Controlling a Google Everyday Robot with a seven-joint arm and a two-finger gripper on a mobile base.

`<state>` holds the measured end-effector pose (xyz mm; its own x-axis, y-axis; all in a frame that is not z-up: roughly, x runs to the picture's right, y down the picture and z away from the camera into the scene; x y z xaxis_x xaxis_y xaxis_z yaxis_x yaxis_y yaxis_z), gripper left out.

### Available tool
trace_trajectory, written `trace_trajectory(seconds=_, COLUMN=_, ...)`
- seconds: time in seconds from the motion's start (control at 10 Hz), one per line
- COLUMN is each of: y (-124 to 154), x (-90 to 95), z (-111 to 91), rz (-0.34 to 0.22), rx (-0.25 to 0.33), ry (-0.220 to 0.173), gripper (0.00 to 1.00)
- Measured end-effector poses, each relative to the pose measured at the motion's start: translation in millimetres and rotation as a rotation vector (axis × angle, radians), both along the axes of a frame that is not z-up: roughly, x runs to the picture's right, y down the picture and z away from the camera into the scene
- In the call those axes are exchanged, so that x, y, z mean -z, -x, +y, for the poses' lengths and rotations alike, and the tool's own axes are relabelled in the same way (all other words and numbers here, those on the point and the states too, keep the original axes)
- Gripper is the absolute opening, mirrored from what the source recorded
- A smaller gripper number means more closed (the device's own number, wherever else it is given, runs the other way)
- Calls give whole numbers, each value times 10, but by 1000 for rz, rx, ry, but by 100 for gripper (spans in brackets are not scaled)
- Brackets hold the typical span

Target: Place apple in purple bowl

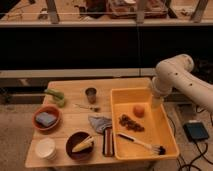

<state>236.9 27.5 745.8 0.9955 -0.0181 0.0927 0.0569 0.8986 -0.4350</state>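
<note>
The apple [139, 110], small and orange-red, lies in the back half of the yellow tray [165, 131]. The purple bowl [75, 139] stands at the table's front, left of the tray, with a yellow item [82, 145] lying in it. The white arm comes in from the right. Its gripper [156, 102] hangs over the tray's back right part, just right of and above the apple, apart from it.
In the tray are a dark clump of grapes [131, 122] and a brush [142, 144]. On the wooden table [70, 122]: an orange bowl [38, 114] holding a blue sponge, a white cup [46, 148], a metal cup [91, 94], a green item [56, 96], a grey cloth [99, 122], a dark bar [108, 141].
</note>
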Motion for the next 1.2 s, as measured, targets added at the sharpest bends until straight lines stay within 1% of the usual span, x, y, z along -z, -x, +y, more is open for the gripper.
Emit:
trace_trajectory(seconds=0.1, y=87, x=-99, z=-111, rz=-36, rx=-17, ry=-10, gripper=65)
trace_trajectory(seconds=0.2, y=129, x=-154, z=-169, rz=-54, rx=-27, ry=-16, gripper=65)
trace_trajectory(seconds=0.5, y=120, x=-154, z=-172, rz=-55, rx=-30, ry=-17, gripper=65)
trace_trajectory(seconds=0.7, y=105, x=-178, z=-145, rz=-52, rx=-32, ry=-8, gripper=65)
trace_trajectory(seconds=1.1, y=-113, x=-272, z=145, rz=-25, rx=-53, ry=29, gripper=65)
trace_trajectory(seconds=1.2, y=-132, x=-354, z=282, rz=-33, rx=-62, ry=44, gripper=65)
